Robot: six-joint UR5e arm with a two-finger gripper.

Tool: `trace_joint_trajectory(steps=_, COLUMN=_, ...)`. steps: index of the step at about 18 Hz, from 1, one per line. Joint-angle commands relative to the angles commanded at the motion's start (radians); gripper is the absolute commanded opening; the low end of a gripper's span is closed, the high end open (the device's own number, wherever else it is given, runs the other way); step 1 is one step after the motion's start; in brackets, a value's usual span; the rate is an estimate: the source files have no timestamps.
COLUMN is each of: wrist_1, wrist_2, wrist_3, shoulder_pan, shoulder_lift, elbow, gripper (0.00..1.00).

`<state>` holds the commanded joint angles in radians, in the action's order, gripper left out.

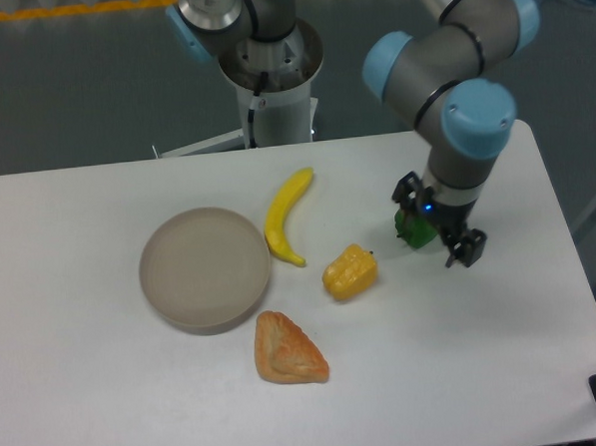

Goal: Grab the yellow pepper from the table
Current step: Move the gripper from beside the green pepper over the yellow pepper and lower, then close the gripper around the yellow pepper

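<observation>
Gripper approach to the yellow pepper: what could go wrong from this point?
The open gripper hangs right over the green pepper, so a descent here could clip or grab the wrong fruit. The yellow pepper lies to its left on the table, and its lumpy, glossy shape may slip between the fingers. The banana tip lies close by and could be nudged during a wide approach.

On the white table (107, 393) sit five items: one yellow pepper (350, 272), one green pepper (414, 229), one banana (286, 218), one pastry (288, 350) and one round grey plate (204, 269). One robot arm (451, 85) with one gripper (437, 221) reaches over the table's right side.
</observation>
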<state>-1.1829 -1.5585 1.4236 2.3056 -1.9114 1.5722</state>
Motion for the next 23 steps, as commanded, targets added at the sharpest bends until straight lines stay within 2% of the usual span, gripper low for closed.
trace_joint_trajectory(steps=5, wrist_1=0.009, wrist_2=-0.005, wrist_3=0.014, shoulder_pan=-0.003, shoulder_lift=0.008, elbow=0.069, gripper=1.00)
trace_joint_trajectory(steps=18, wrist_1=0.005, wrist_2=-0.011, wrist_3=-0.002, shoulder_pan=-0.066, shoulder_lift=-0.044, elbow=0.071, gripper=1.00)
trace_joint_trajectory(steps=23, wrist_1=0.000, wrist_2=-0.011, wrist_3=-0.026, shoulder_pan=-0.090, shoulder_lift=-0.041, elbow=0.115, gripper=1.00)
